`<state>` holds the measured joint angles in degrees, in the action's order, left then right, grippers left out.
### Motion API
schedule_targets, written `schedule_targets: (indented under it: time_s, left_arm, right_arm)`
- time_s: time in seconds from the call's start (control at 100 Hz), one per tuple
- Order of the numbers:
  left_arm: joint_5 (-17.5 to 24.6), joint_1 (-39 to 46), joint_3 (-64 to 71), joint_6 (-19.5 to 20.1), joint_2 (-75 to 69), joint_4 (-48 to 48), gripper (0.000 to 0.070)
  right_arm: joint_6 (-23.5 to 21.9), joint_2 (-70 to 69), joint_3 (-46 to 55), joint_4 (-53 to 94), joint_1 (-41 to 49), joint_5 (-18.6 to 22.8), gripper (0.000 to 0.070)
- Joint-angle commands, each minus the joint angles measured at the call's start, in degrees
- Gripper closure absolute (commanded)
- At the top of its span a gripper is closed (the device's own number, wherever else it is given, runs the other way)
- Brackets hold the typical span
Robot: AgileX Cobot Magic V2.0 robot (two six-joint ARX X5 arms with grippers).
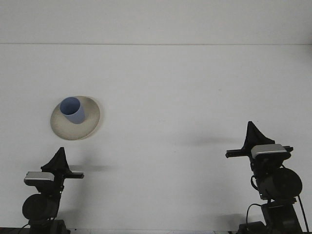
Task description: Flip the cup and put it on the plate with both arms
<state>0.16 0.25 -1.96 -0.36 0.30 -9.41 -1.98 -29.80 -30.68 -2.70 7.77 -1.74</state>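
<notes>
A light blue cup [72, 110] stands upright, mouth up, on a beige plate [87, 124] at the left of the white table. My left gripper [59, 158] is low near the front edge, just below the plate and apart from it, holding nothing. Over at the right front, my right gripper [252, 134] is far from the cup and plate, with nothing in it. Both grippers point away from the camera, so I see only their dark backs.
The white table [170, 87] runs back to a pale wall. Nothing else lies on it besides the plate and cup. Both arm bases sit at the bottom corners.
</notes>
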Motion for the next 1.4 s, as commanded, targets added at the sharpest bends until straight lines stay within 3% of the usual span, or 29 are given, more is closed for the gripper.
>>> schedule_targets:
  time_s: [0.0,0.66,0.82,0.92,1.39]
  left_arm:
    - [0.04,0.04,1.16,-0.76,-0.02,-0.55,0.0685]
    - [0.04,0.04,1.16,-0.76,-0.04,-0.57,0.0685]
    - [0.04,0.04,1.16,-0.76,-0.04,-0.57,0.0685]
    - [0.04,0.04,1.16,-0.76,-0.04,-0.57,0.0685]
    - [0.04,0.04,1.16,-0.76,-0.04,-0.57,0.0685]
  right_arm:
    - [-0.61,-0.24,-0.26,-0.74,0.02,-0.22,0.07]
    - [-0.5,-0.17,-0.26,-0.59,0.02,-0.24,0.07]
    - [7.32,2.49,0.96,-0.2,-0.98,-0.59,0.07]
    - [11.72,7.39,4.57,-0.24,-1.88,2.25,0.07]
    - [18.93,29.73,26.36,-0.55,-6.71,2.32,0.07]
